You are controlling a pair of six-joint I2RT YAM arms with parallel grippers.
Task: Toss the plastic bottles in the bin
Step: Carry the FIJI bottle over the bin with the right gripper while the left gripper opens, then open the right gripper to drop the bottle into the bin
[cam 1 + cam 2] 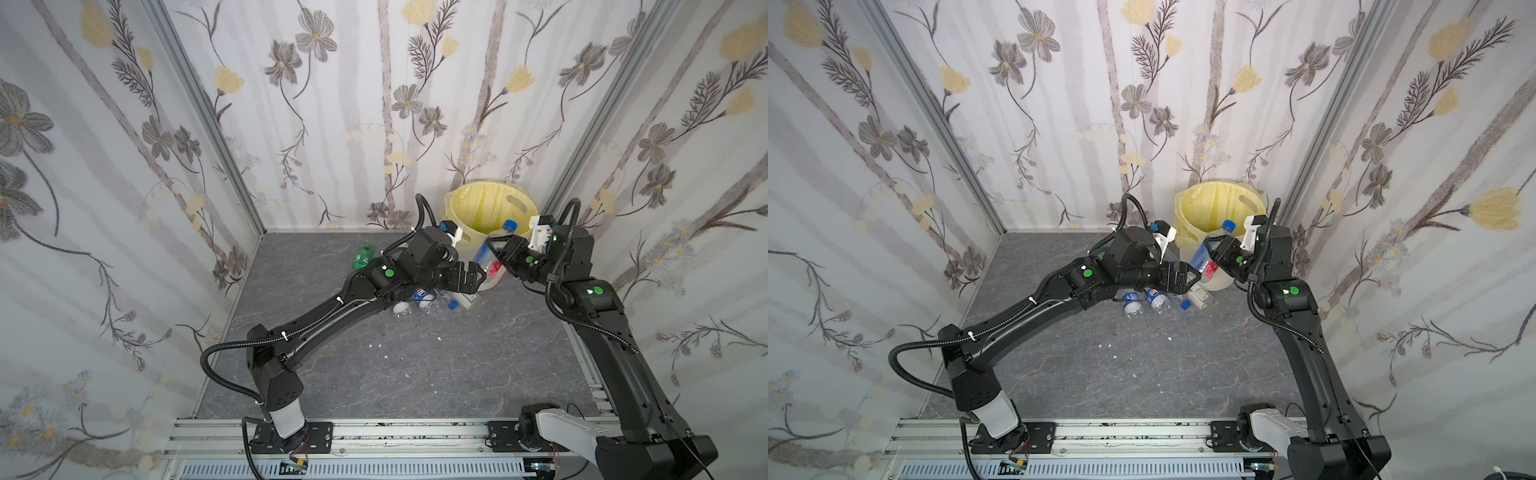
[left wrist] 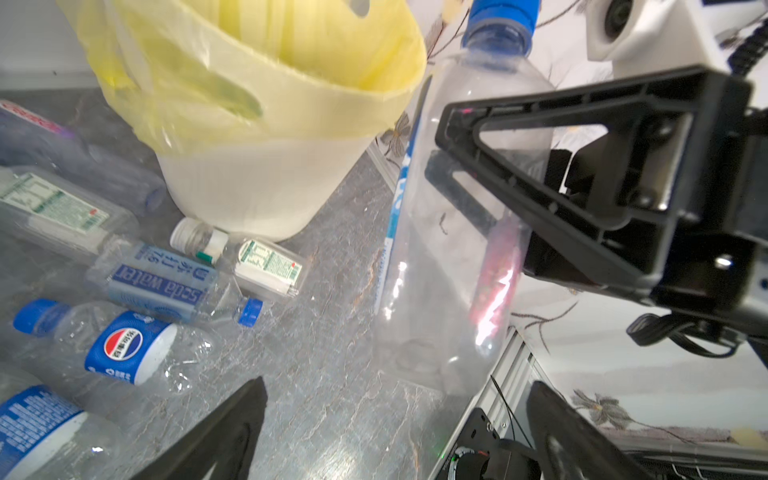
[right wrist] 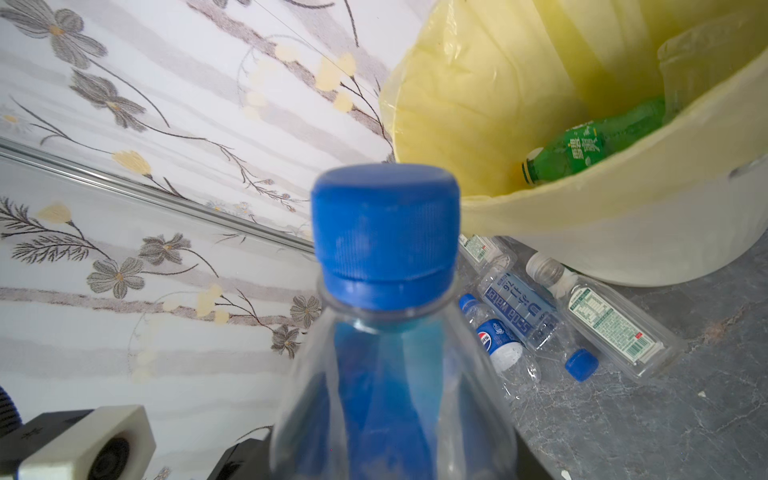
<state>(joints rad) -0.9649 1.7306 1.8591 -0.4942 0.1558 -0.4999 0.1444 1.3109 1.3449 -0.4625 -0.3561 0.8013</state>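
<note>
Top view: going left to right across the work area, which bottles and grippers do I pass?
Green bottle → Pepsi-label bottle → open left gripper → clear blue-capped bottle, shut in the right gripper. The bin overlaps the last two, so it is left out.

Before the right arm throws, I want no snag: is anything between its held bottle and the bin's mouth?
Nothing visible: the bottle is beside the bin rim; the open left gripper sits lower, by its base.

Lab test booth, wallpapered panels (image 1: 332, 124), aluminium rail (image 1: 395, 432)
</note>
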